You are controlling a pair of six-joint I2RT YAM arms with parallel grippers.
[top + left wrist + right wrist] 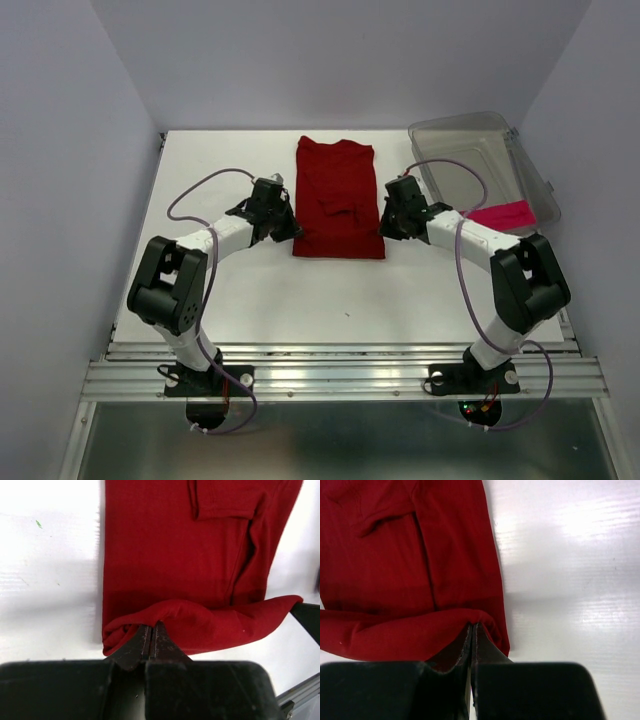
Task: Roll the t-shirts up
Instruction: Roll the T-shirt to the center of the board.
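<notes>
The dark crimson t-shirt lies in the middle of the table, folded into a long strip with its sleeves tucked in. Its near hem is lifted and curled over into a low fold. My left gripper is shut on the hem's left corner. My right gripper is shut on the right corner. The magenta-pink t-shirt lies as a small roll at the near end of the bin, partly behind my right arm.
A clear plastic bin stands at the back right, close to the wall. White table stretches between the shirt and the arm bases. A metal rail runs along the near edge.
</notes>
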